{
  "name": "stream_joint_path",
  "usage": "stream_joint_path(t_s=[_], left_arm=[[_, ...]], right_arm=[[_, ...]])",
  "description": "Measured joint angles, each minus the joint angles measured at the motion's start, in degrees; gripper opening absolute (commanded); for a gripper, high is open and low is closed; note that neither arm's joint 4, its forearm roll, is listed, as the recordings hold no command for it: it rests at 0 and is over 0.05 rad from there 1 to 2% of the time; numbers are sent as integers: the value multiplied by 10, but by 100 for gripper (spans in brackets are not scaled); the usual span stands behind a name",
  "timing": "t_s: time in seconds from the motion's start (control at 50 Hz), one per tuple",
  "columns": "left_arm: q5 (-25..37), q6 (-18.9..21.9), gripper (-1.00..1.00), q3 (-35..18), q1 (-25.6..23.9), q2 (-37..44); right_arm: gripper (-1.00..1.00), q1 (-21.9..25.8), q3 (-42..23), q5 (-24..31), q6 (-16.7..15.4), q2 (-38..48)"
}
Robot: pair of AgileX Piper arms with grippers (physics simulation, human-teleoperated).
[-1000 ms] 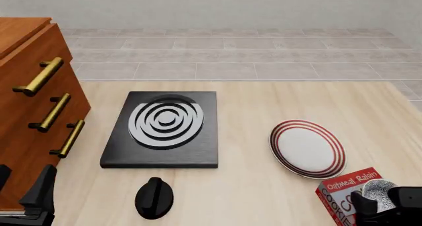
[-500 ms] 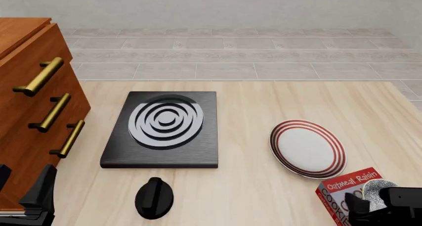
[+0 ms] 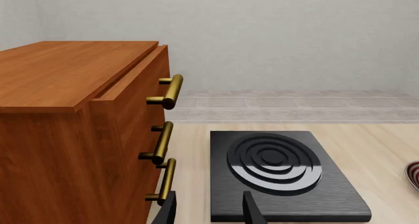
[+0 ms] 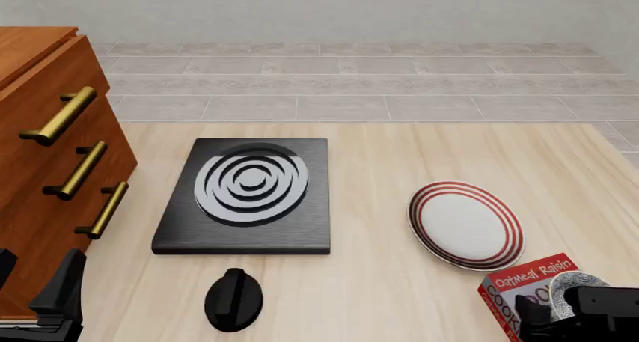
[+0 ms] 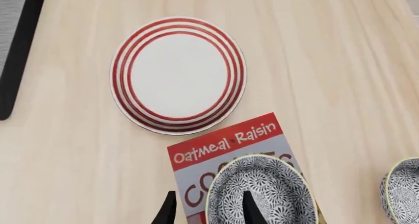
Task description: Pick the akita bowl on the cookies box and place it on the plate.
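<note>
Pale wood table (image 4: 399, 155) w/ grey tiled floor behind; brown drawer cabinet (image 4: 40, 155) at frame left, black slab w/ grey-white rings (image 4: 250, 196) centre-left, black knob (image 4: 233, 299) below it. Plate (image 4: 465, 224) sits lower right on bare table, nothing on it, so it's free to receive. Just below it, touching or nearly so, the cookies box (image 4: 511, 289) lies flat at the bottom right edge, the akita bowl (image 4: 571, 289) upright on top. Right gripper (image 5: 206, 209) hangs over the bowl's near rim, jaws apart, straddling the rim — prob. lining up a rim pinch; not closed on it yet. A second similar bowl (image 5: 403, 192) shows at the right-wrist view's edge. Left gripper (image 3: 209, 209) parked by the cabinet, jaws apart, empty, out of the way.
</note>
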Motion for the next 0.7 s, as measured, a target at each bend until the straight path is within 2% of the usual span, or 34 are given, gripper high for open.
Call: stream_joint_path(t_s=[0.26, 0.28, 0.56, 0.7], left_arm=[[0, 0, 100, 0, 0, 0], [0, 0, 100, 0, 0, 0], [0, 0, 100, 0, 0, 0], [0, 0, 100, 0, 0, 0]], right_arm=[[100, 0, 13, -43, 9, 31], [-100, -1, 14, -46, 9, 33], [-100, -2, 5, -63, 11, 43], [-100, -1, -20, -46, -10, 41]])
